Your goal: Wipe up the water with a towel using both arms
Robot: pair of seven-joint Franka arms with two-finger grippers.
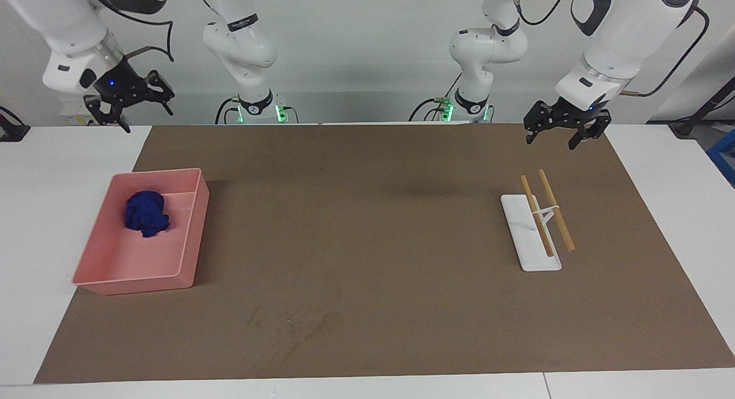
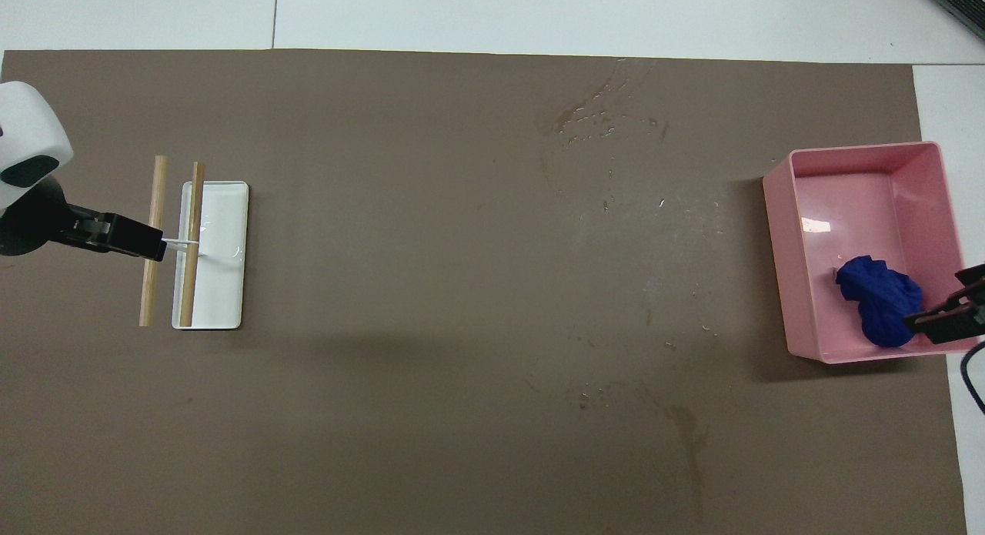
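1. While the towel (image 1: 147, 214) lies bunched in the pink tray (image 1: 189, 255) at the right arm's end of the table (image 1: 34, 175), in the tray's part nearer the robots, the facing view shows the right gripper (image 1: 130, 107) raised high over the table's edge by the robots, clear of the tray, jaws open and empty.
2. Same view: the left gripper (image 1: 565, 135) hangs over the brown mat (image 1: 367, 227) at the left arm's end, jaws open, empty. Lower down than it, a white stand (image 1: 529, 238) carries two wooden sticks (image 1: 548, 215) side by side. Wet streaks (image 1: 293, 324) mark the mat near its edge farthest from the robots.
3. Overhead view: the towel (image 2: 877, 298) sits in the tray (image 2: 785, 242), touching nothing else; the right gripper (image 2: 954, 312) shows only at the frame's edge, over the tray's rim. The left gripper (image 2: 115, 235) covers part of the sticks (image 2: 173, 242) beside the stand (image 2: 223, 289). Wet streaks (image 2: 608, 119) spread over the mat (image 2: 423, 366).
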